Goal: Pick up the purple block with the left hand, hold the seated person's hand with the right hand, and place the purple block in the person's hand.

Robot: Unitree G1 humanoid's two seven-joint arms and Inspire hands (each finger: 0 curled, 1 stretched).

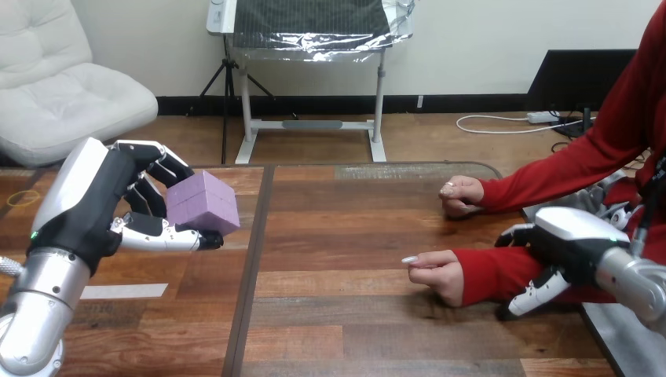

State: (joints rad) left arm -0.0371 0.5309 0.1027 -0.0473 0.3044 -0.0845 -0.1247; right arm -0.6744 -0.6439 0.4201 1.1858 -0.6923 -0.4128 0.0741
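While the left robot hand (110,208) grips the purple block (203,203) above the desk (353,314) by its left edge, the right robot hand (569,236), whose fingers are spread open, sits at the red sleeve (495,271) and should gently hold the person's near hand (436,271).

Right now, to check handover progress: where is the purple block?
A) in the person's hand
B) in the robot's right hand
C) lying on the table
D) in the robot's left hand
D: the left hand grips the purple block between curled fingers and thumb, at the view's left.
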